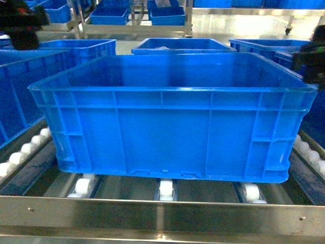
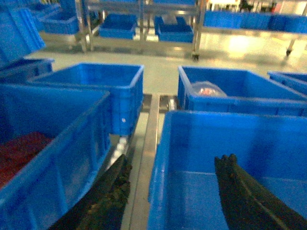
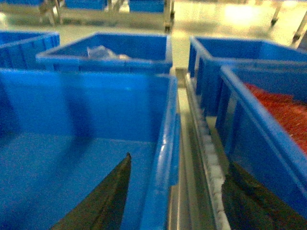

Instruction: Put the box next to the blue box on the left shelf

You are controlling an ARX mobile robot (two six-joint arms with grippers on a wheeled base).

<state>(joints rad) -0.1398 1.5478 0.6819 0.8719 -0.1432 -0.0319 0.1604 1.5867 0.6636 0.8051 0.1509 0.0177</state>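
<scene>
The box (image 1: 172,117), a large bright-blue open crate, stands on the white rollers (image 1: 166,189) of the steel left shelf (image 1: 162,212), just behind its front rail. Another blue box (image 1: 20,86) stands close on its left; the left wrist view shows red contents in this blue box (image 2: 53,143). My left gripper (image 2: 175,158) is open, one finger outside and one inside the box's left wall (image 2: 160,158). Likewise open, my right gripper (image 3: 179,162) straddles the right wall (image 3: 163,153). Neither finger pair touches the wall.
A crate with red contents (image 3: 273,115) sits close on the right, past a roller track (image 3: 211,158). More blue crates (image 1: 183,46) stand behind on the rack, one holding a plastic bag (image 2: 206,89). Further racks with crates (image 1: 109,15) line the far floor.
</scene>
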